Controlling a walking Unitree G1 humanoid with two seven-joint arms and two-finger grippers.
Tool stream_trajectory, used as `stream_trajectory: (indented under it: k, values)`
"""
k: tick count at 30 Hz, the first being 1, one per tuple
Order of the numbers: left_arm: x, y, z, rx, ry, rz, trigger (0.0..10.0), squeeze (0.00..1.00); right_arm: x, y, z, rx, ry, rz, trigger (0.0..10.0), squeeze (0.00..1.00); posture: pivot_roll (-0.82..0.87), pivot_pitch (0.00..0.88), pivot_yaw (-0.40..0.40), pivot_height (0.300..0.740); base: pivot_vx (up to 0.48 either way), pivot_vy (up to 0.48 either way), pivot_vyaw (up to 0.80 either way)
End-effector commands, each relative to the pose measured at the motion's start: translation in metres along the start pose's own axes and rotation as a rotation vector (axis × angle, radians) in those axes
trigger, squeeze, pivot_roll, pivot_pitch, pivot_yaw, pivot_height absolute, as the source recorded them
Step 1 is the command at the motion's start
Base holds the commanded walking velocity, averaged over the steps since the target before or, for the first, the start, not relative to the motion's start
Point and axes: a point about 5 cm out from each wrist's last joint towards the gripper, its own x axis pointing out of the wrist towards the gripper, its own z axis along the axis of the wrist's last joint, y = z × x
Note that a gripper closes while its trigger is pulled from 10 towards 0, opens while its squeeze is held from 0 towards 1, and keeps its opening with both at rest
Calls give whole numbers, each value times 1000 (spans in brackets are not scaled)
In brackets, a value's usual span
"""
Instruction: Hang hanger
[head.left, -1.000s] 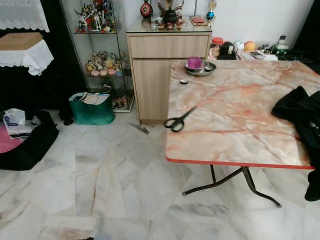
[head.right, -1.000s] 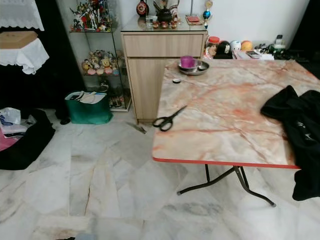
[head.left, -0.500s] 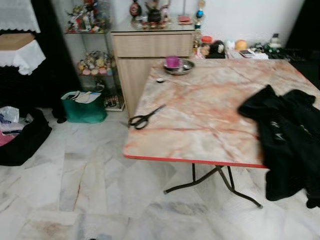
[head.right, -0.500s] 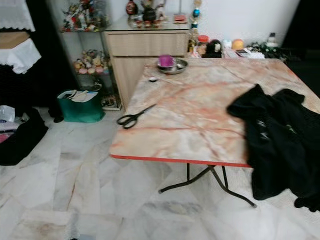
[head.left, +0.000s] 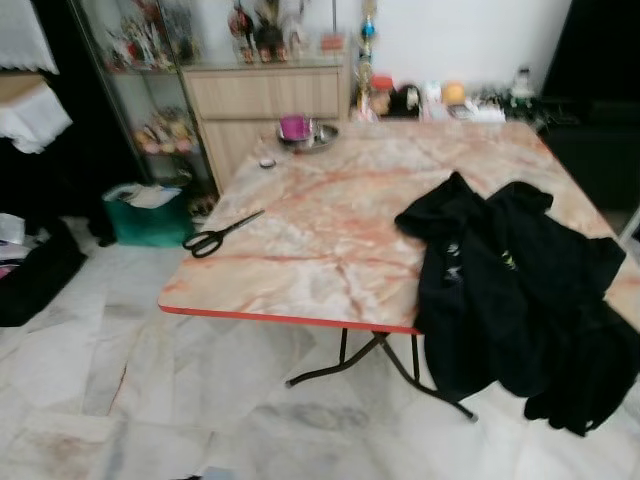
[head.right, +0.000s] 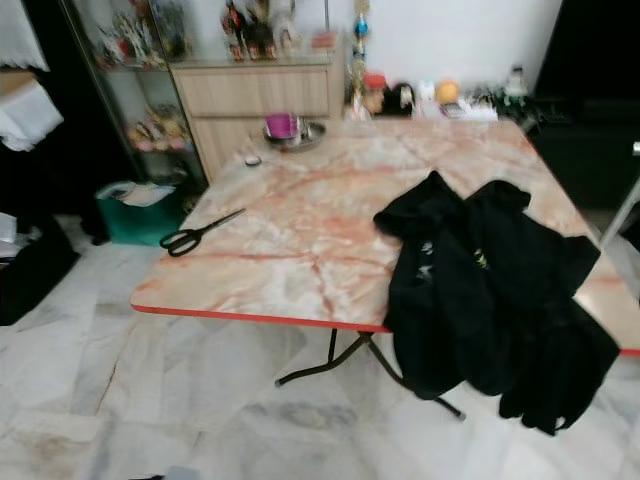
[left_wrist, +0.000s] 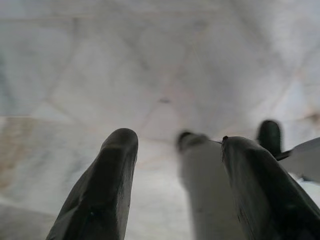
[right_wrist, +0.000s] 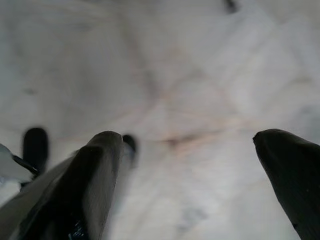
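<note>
A black garment (head.left: 510, 285) lies on the marble-patterned table (head.left: 330, 230) and droops over its near right edge; whether a hanger is inside it cannot be made out. My left gripper (left_wrist: 175, 165) hangs over the pale floor, open, nothing between its fingers. My right gripper (right_wrist: 200, 165) also hangs above the floor, open wide and empty.
Black scissors (head.left: 220, 236) lie at the table's left edge. A metal bowl with a purple cup (head.left: 302, 131) stands at the far corner. Behind are a wooden cabinet (head.left: 265, 100), a glass shelf of figurines (head.left: 150, 60) and a green bag (head.left: 143, 212). Marble floor (head.left: 150, 400) stretches before the table.
The whole view has swung to the right, so the table and scissors slid left in the picture and the black garment has come fully into sight.
</note>
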Motion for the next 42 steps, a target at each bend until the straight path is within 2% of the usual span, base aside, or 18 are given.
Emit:
stream_trajectory:
  k: [1, 25, 29, 42]
  values:
    - [-20, 44, -62, -85, 74, 72, 10000, 0, 6, 9, 35, 202, -58, -9, 10000, 0, 136, 0, 52, 740, 0, -480, 0]
    - [-20, 44, -62, -87, 74, 72, 10000, 0, 6, 9, 35, 203, -58, -10, 10000, 0, 136, 0, 51, 740, 0, -480, 0]
    - [-19, 46, -57, -97, 62, 76, 10000, 0, 6, 11, 41, 245, -82, 0, 10000, 0, 136, 0, 57, 740, 0, -480, 0]
    - [-19, 46, -57, -98, 55, 70, 10000, 0, 6, 12, 42, 256, -80, 4, 10000, 0, 133, 0, 59, 740, 0, -480, 0]
